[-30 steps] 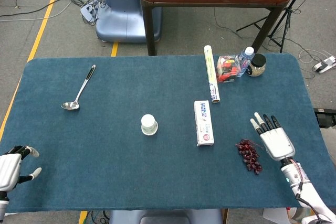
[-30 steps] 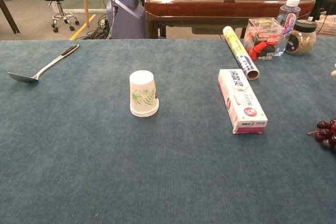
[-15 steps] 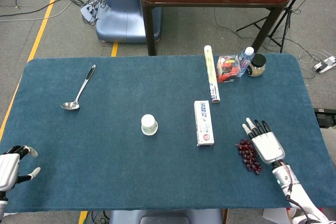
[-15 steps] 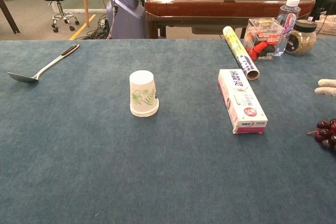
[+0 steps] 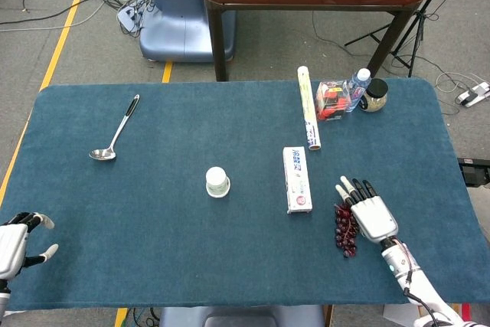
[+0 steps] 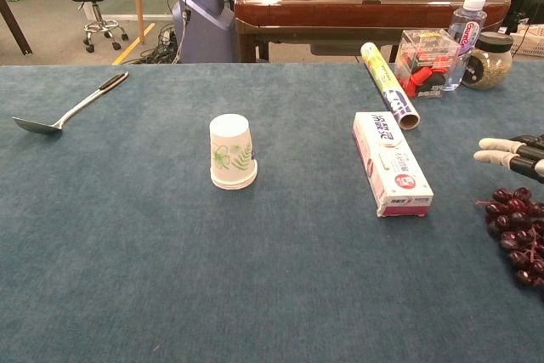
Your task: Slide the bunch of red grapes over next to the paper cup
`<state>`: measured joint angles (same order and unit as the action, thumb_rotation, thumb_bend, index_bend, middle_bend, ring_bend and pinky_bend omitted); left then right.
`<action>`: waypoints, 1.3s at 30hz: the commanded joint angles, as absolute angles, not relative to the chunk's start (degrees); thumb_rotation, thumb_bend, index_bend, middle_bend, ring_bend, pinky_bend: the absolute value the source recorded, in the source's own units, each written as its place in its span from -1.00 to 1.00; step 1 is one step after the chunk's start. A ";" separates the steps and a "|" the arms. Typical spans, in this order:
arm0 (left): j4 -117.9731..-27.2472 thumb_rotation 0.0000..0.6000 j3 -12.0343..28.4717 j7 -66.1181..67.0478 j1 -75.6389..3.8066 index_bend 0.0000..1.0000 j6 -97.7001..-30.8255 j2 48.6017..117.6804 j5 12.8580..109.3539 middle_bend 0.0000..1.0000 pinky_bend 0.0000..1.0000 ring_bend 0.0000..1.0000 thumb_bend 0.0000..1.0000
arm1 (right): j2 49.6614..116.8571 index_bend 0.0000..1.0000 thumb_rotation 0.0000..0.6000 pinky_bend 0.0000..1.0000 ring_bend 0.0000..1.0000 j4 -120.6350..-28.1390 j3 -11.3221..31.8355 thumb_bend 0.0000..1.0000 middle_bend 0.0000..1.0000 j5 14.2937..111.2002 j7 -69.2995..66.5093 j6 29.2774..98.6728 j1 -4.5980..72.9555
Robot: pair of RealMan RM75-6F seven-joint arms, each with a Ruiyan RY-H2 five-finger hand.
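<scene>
The bunch of red grapes point(image 5: 345, 229) lies on the blue table cloth at the right, just past the toothpaste box; the chest view shows the grapes point(image 6: 517, 231) at its right edge. My right hand point(image 5: 369, 212) lies flat with fingers stretched out, its left side against the bunch. Only its fingertips point(image 6: 508, 151) show in the chest view, above the grapes. The upside-down white paper cup point(image 5: 217, 182) point(image 6: 232, 152) stands mid-table, well left of the grapes. My left hand point(image 5: 17, 244) rests at the near left corner, holding nothing.
A toothpaste box point(image 5: 297, 179) point(image 6: 391, 163) lies between cup and grapes. A ladle point(image 5: 115, 130) point(image 6: 68, 112) lies far left. At the back right are a foil roll point(image 5: 308, 106), a clear box point(image 5: 331, 100), a bottle point(image 5: 357, 86) and a jar point(image 5: 375, 95).
My right hand has swept left and nearer, pushing the grapes leftward toward the toothpaste box. The left hand and the cup have not moved.
</scene>
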<state>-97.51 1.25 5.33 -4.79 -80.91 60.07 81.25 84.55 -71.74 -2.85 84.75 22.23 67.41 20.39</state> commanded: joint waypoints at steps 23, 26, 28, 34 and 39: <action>-97.52 1.00 1.24 5.22 -4.82 -0.04 -80.81 60.01 81.19 -0.13 -0.07 -0.37 -0.59 | 86.55 -1.00 1.00 -0.77 -1.00 -75.40 -2.65 -1.00 -1.00 90.92 20.66 69.41 21.49; -97.55 1.00 1.24 5.16 -4.82 -0.04 -80.80 59.98 81.20 -0.13 -0.07 -0.37 -0.59 | 87.16 -1.00 1.00 -0.77 -1.00 -76.04 -2.61 -1.00 -1.00 91.58 21.11 69.16 21.93; -97.57 1.00 1.24 5.12 -4.81 -0.04 -80.80 59.93 81.19 -0.13 -0.07 -0.37 -0.59 | 87.60 -1.00 1.00 -0.77 -1.00 -76.53 -2.57 -1.00 -1.00 91.92 21.41 68.86 22.25; -97.68 1.00 1.28 4.99 -4.79 -0.04 -80.78 59.77 81.04 -0.13 -0.07 -0.36 -0.59 | 88.65 -1.00 1.00 -0.77 -1.00 -77.94 -2.68 -1.00 -1.00 93.12 22.32 68.36 23.02; -97.71 1.00 1.30 4.89 -4.77 -0.04 -80.82 59.68 81.03 -0.13 -0.07 -0.37 -0.59 | 89.32 -1.00 1.00 -0.77 -1.00 -78.85 -2.79 -1.00 -1.00 93.72 23.04 68.11 23.35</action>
<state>-97.71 1.30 4.89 -4.77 -80.82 59.68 81.03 89.30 -78.83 -2.77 93.69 23.02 68.13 23.32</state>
